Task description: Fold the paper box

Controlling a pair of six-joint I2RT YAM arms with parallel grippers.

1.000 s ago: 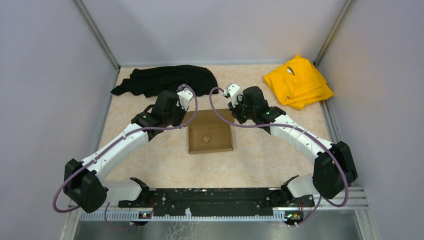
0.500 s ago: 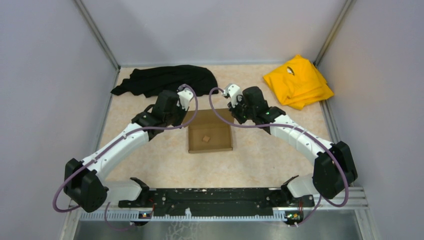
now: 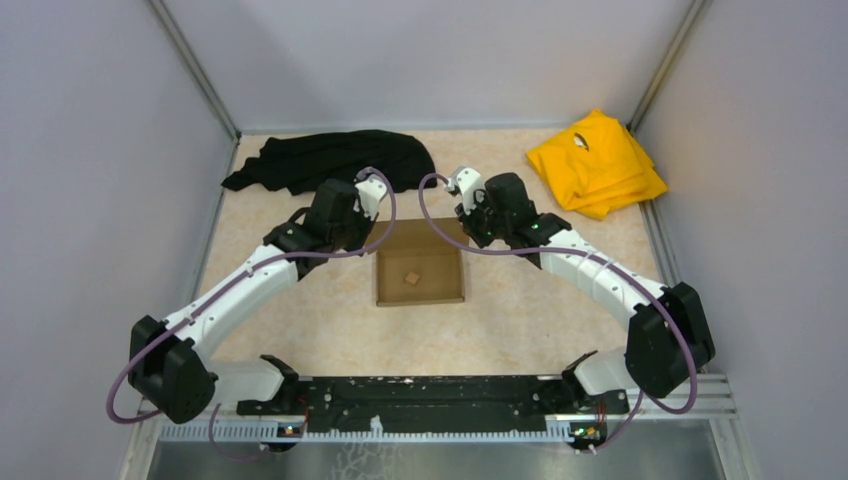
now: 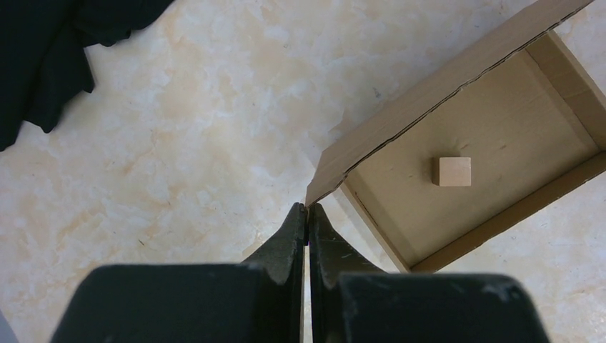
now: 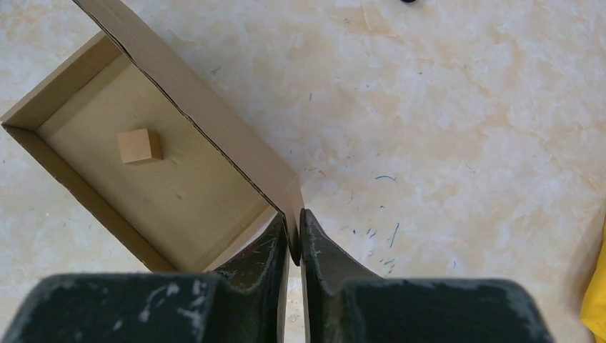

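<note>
Around the bench [image 3: 300, 330], plain grey walls [image 3: 100, 150] close in the left, far and right sides, with metal strips at the far corners. Only the near edge, where the arm bases sit, is unwalled. The surface is a beige, marbled sheet, smooth, with a few small pen-like marks visible in the right wrist view. Bare surface lies left, right and in front of the box.

The left arm [image 3: 240, 285] and right arm [image 3: 600, 275], white with black joints and looping purple cables, both reach inward to the middle of the bench. A crumpled black cloth [image 3: 330, 158] lies against the far wall on the left, and a folded yellow cloth [image 3: 595, 160] sits in the far right corner. Both are well apart from the box.

The paper box [image 3: 435, 282] sits in the centre between the two arms. It is plain brown cardboard, a shallow rectangular tray with low walls, and its lid flap [image 3: 420, 235] is raised along the far side. A tiny brown cube [image 4: 454, 171] rests on the tray floor, clear of the walls.

The left end effector [image 4: 306, 211] is narrowed to a slit and pinches the lid's left corner at its tips. The right end effector [image 5: 294, 221] is likewise nearly closed, with the lid's right corner between its scuffed black fingers [image 5: 320, 250].
</note>
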